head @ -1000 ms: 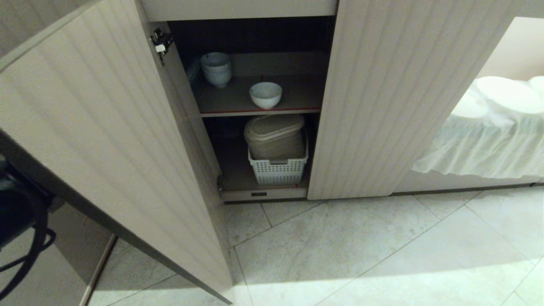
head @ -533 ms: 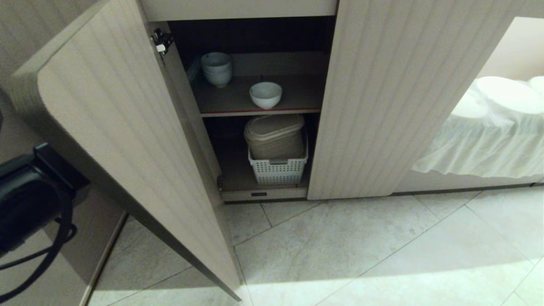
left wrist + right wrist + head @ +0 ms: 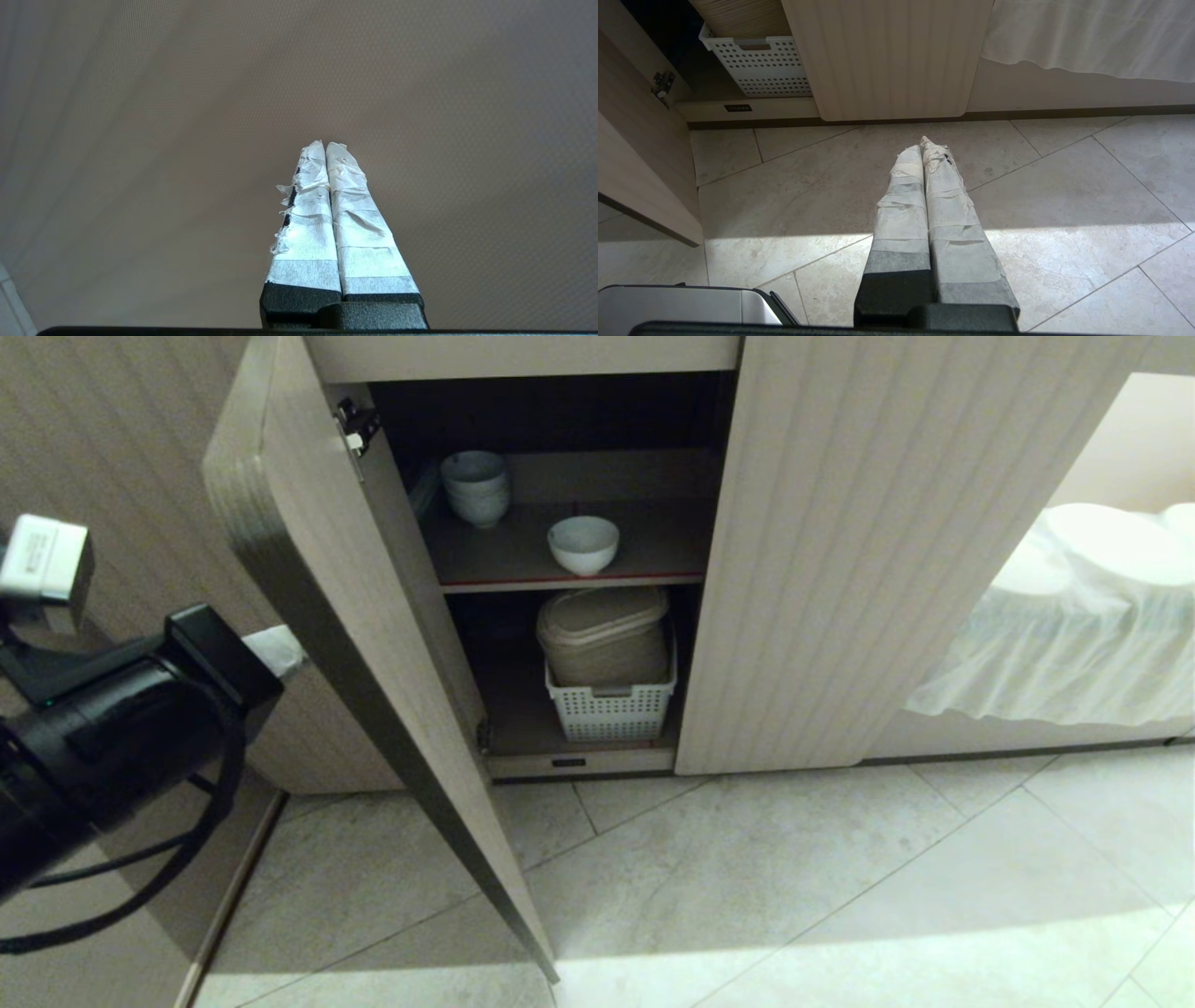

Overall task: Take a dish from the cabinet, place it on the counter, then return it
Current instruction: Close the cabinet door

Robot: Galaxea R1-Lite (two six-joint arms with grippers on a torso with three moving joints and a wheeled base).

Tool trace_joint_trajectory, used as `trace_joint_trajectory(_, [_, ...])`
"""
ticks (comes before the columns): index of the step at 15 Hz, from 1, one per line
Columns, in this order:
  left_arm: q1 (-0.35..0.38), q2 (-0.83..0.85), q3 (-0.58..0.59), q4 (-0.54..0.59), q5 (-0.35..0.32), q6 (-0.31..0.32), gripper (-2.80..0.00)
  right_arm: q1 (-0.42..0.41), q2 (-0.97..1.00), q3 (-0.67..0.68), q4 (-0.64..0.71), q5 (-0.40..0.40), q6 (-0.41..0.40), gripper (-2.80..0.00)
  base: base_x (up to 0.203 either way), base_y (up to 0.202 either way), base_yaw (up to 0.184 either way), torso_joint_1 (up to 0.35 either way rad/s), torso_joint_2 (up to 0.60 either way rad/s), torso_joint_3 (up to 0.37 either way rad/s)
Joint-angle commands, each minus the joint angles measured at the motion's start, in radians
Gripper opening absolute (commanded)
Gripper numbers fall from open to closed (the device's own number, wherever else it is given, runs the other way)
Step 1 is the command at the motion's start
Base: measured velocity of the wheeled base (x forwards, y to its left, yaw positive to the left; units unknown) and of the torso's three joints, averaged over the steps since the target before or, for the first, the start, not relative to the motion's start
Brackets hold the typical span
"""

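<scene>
The dish, a small white bowl, stands alone on the upper shelf of the cabinet, near the shelf's red-lined front edge. The cabinet's left door stands partly open, edge-on to me. My left gripper is at the outer face of that door, low on the left, well away from the dish. In the left wrist view the left gripper is shut and empty, its tips close to the door's beige surface. My right gripper hangs shut and empty over the floor tiles. The counter is out of view.
A stack of white bowls sits at the back left of the upper shelf. On the lower shelf a white perforated basket holds a beige lidded container. White cloth-covered furniture stands to the right. The right door is shut.
The left door has swung toward the cabinet, its free edge moving right. My left arm has come further right into the head view behind it. The dish has not moved.
</scene>
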Motion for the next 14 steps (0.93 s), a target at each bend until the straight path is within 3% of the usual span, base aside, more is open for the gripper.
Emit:
trace_joint_trajectory(1, [-0.002, 0.047, -0.028, -0.005, 0.0, -0.004, -2.8, 0.0, 0.0, 0.0, 0.0, 0.0, 0.0, -2.8, 0.0, 0.0, 0.0, 0.0, 0.0, 0.0])
trace_joint_trajectory(6, [-0.01, 0.161, -0.073, -0.118, -0.01, -0.006, -2.8, 0.0, 0.0, 0.0, 0.0, 0.0, 0.0, -2.8, 0.0, 0.0, 0.0, 0.0, 0.0, 0.0])
trace_joint_trajectory(14, [-0.108, 0.337, -0.221, -0.17, 0.003, 0.005, -2.8, 0.0, 0.0, 0.0, 0.0, 0.0, 0.0, -2.8, 0.0, 0.0, 0.0, 0.0, 0.0, 0.0])
